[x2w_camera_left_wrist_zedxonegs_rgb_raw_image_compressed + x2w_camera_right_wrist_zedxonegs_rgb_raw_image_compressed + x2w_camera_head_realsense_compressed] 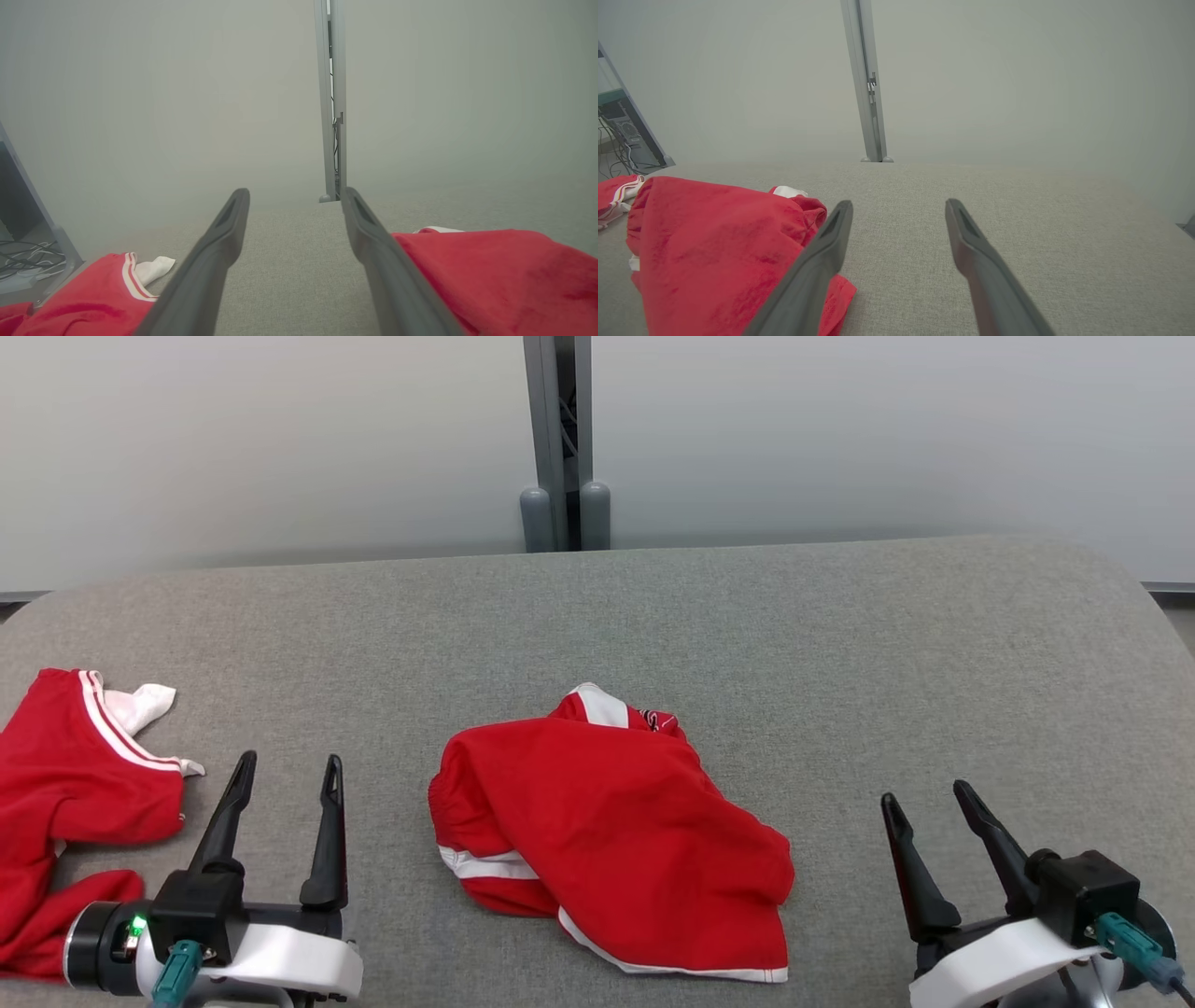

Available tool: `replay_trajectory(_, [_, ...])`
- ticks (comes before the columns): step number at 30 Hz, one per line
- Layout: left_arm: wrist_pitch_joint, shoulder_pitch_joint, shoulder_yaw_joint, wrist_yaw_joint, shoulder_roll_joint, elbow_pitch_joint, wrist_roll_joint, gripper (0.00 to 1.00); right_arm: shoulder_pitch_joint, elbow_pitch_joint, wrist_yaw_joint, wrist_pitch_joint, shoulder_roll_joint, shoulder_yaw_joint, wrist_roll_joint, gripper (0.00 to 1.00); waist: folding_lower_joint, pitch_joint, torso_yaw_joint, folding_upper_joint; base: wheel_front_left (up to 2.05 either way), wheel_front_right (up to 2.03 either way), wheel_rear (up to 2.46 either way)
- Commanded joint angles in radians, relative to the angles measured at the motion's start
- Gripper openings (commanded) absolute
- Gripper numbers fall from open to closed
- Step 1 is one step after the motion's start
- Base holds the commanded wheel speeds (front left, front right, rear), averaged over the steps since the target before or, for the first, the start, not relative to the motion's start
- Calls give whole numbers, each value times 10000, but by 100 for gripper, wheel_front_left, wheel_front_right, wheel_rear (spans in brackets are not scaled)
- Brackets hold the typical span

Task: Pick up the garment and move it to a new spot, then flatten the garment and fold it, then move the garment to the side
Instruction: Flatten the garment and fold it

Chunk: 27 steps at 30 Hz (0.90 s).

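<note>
Left pincer [289, 763] apart | right pincer [924, 793] apart | garment [607, 821] crumpled between, seemingly untouched

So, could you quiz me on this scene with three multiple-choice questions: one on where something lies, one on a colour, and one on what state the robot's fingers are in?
1. Where does the crumpled middle garment lie?
A) between the two pairs of fingers
B) on the floor
C) draped over the post

2. What colour are the stripes of the trim on the left-edge garment?
A) blue
B) white
C) yellow

3. How do the left fingers and right fingers stand?
A) both shut on cloth
B) one pair open, one shut
C) both open, holding nothing

Answers:
1 A: it rests on the grey surface, with one pair on either side.
2 B: white lines run along the red edge.
3 C: each pair stands spread, with bare grey surface showing between the fingers.
</note>
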Motion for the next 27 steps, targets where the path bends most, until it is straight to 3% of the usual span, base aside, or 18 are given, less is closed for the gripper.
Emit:
replay_trajectory(1, [-30,31,-25,-46,8,59,44,100,143,4,24,89,-120,129,-35,100,0,-2,56,0,0,0,0])
replay_trajectory(11, [25,-341,-149,-106,73,170,11,100,94,987,22,693,-807,2254,357,100,0,285,233,0,0,0,0])
replay_trajectory(24, [-6,-713,-304,-200,-92,471,-148,100,-741,3208,22,907,-1171,3782,961,100,0,634,382,0,0,0,0])
replay_trajectory(25, [-11,-738,-301,-204,-96,497,-154,100,-835,3354,22,943,-1158,3879,1023,79,0,648,385,0,0,0,0])
replay_trajectory(26, [-14,-748,-300,-207,-106,519,-158,100,-938,3467,22,904,-1144,3930,1061,36,0,659,389,0,0,0,0])
replay_trajectory(27, [-16,-736,-296,-210,-111,530,-161,100,-1031,3581,22,887,-1112,3998,1151,0,0,672,391,0,0,0,0])
